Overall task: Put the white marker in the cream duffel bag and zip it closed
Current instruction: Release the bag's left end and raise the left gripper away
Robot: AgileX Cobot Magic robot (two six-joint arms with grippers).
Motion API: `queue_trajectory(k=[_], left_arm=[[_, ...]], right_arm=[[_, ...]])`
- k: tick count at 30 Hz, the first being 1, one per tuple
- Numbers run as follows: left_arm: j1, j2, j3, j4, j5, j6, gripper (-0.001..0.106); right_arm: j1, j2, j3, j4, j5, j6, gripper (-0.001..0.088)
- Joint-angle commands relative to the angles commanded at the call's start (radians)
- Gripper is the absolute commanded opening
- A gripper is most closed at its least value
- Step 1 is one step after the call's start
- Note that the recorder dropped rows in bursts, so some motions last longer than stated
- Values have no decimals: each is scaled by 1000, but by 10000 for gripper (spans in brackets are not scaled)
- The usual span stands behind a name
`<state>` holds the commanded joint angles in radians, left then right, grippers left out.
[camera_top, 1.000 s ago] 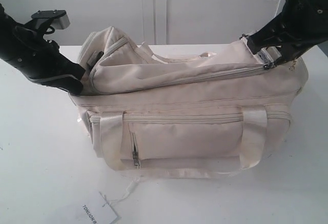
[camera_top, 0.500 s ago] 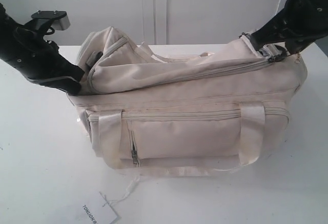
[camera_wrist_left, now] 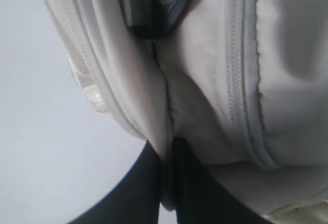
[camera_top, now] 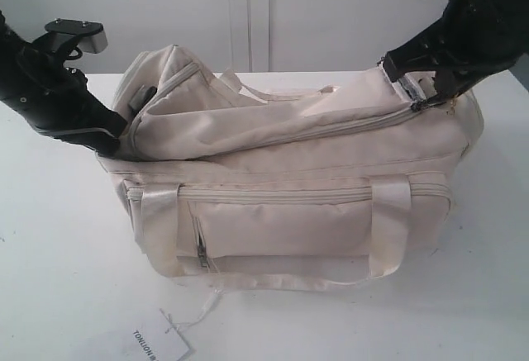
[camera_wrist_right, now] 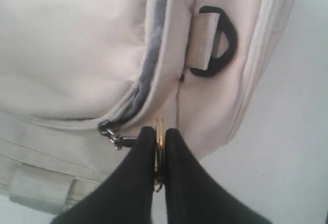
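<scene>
The cream duffel bag lies lengthwise on the white table, with its top flap rumpled. My left gripper is at the bag's left end, shut on a fold of its cream fabric just below a black buckle. My right gripper is at the bag's right end, shut on the gold ring of the zipper pull. The slider sits close beside the fingers, near a black end buckle. The white marker is out of view.
A flat white paper tag printed "TONLION" lies on the table in front of the bag, tied to it by a thin string. Shiny webbing handles hang over the bag's front pocket. A pale wall stands behind the table.
The whole bag has slid a little to the left. Both grippers moved left with it, each keeping its hold, and the bag's right end has been drawn inward.
</scene>
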<state>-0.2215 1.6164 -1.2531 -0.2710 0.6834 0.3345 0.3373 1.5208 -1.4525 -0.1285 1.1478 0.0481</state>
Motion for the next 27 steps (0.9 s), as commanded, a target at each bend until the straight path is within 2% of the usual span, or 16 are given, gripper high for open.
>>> queue_trajectory(k=[9, 11, 16, 18, 21, 27], left_arm=[[0, 0, 0, -12, 0, -1, 18], [0, 0, 0, -12, -2, -1, 96], [0, 0, 0, -12, -2, -1, 445], [0, 0, 0, -12, 2, -5, 531], [0, -12, 0, -12, 2, -24, 595], [0, -73, -11, -12, 39, -22, 598]], right_arm=[[0, 27, 0, 27, -7, 0, 0], [0, 27, 0, 27, -9, 0, 0], [0, 27, 0, 27, -11, 0, 0], [0, 27, 0, 27, -11, 2, 0], [0, 27, 0, 27, -11, 2, 0], [0, 27, 0, 27, -11, 2, 0]])
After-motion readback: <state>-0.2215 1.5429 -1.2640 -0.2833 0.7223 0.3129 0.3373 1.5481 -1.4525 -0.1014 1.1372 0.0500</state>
